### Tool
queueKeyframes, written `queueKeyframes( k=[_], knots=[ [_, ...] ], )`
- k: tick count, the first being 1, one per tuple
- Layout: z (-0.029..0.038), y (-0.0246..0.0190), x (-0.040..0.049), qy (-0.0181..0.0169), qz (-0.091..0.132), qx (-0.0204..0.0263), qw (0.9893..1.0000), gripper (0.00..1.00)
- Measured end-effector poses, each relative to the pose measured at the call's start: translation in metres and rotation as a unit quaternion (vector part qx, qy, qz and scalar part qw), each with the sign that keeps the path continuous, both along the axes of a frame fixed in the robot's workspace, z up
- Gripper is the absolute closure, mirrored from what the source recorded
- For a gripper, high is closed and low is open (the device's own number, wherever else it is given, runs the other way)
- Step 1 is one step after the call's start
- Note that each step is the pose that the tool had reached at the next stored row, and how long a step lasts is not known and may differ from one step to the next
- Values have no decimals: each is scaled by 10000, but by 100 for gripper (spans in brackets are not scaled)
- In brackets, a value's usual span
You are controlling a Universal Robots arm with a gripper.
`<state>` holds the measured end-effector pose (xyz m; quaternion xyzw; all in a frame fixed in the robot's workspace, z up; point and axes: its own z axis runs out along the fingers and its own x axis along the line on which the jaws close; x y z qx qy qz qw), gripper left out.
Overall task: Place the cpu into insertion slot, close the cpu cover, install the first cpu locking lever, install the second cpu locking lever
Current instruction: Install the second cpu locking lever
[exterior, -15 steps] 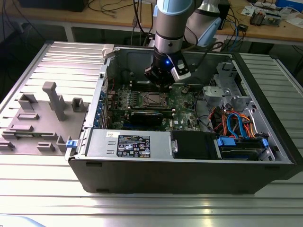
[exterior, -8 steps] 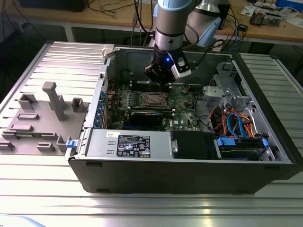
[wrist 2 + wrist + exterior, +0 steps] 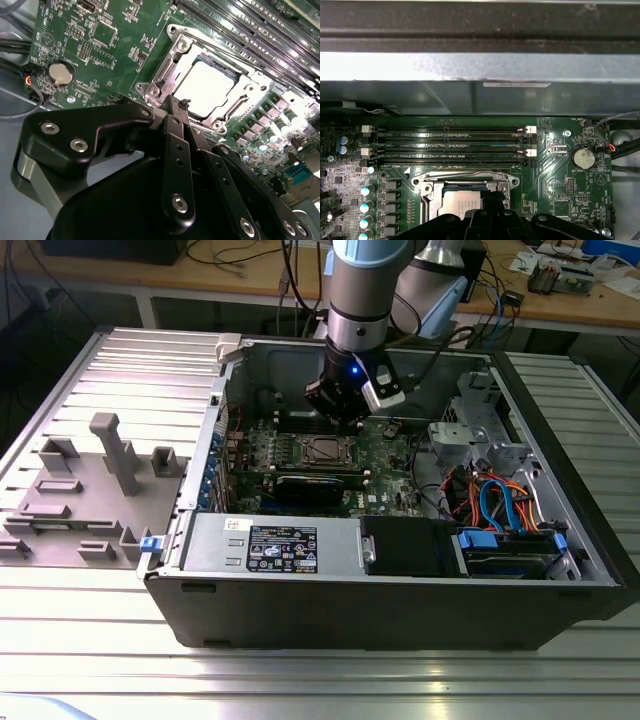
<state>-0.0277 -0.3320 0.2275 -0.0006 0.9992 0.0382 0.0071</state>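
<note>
The cpu lies flat in the insertion slot on the green board, its silver top showing through the window of the cpu cover. The cover lies down flat around the chip. In the first wrist view the cpu and the cover frame show again, with a thin wire locking lever lying along the socket's edge beside the memory slots. My gripper hovers at one edge of the socket, fingers pressed together with nothing seen between them. In the exterior view the gripper hangs just above the socket's far side.
Long black memory slots run beside the socket, and a coin battery sits on the board. The open computer case walls in the board. A power supply and coloured cables fill its front. A grey parts fixture lies on the exterior view's left.
</note>
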Motion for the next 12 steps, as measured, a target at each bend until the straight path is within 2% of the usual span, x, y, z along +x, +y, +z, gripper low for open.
queueKeyframes(
  k=[12],
  knots=[
    [0, -31, 0, 0, 1, 0, 10000, 89]
  ],
)
